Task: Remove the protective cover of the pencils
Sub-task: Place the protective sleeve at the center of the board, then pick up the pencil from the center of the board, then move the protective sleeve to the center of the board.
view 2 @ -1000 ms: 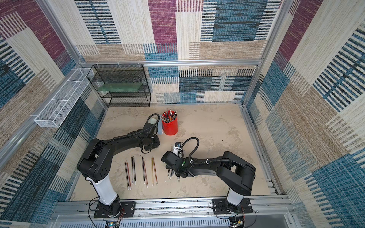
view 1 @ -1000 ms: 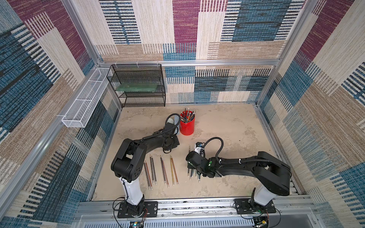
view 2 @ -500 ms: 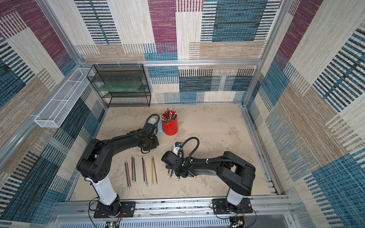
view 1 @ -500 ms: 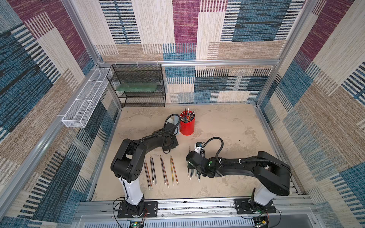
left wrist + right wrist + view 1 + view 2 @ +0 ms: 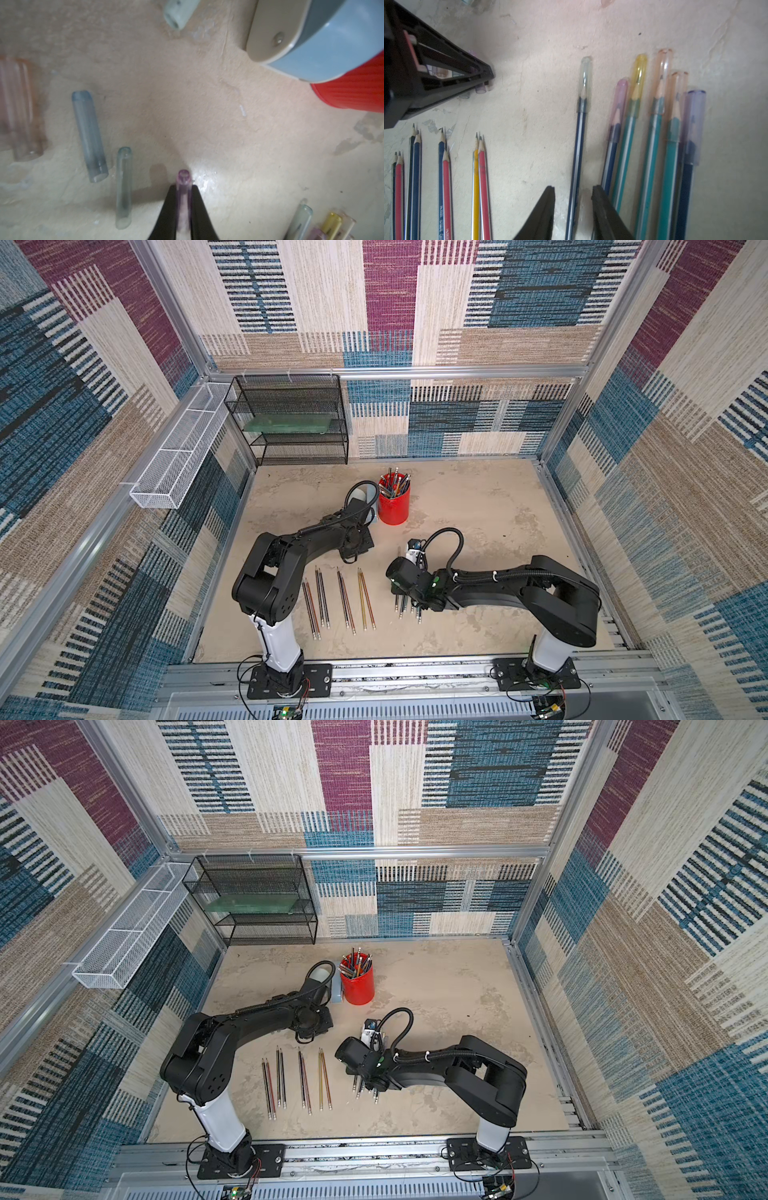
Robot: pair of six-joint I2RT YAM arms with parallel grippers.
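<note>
Purple cap (image 5: 184, 176) sits pinched in the closed left gripper (image 5: 184, 188), and we count four loose caps (image 5: 89, 135) near it. We see the right gripper (image 5: 573, 187) open astride one of six capped pencils (image 5: 652, 155). Eight bare pencils (image 5: 446, 187) lie in four pairs beside them on the table (image 5: 529, 93).

1. Red cup (image 5: 393, 506): one, its pencils too crowded to count.
2. Bare pencils (image 5: 446, 187): eight, in four pairs, on the red cup's near side.
3. Capped pencils (image 5: 652, 155): six, beside those pairs.
4. Loose caps (image 5: 89, 135): five near the cup, counting the purple cap (image 5: 184, 179).
</note>
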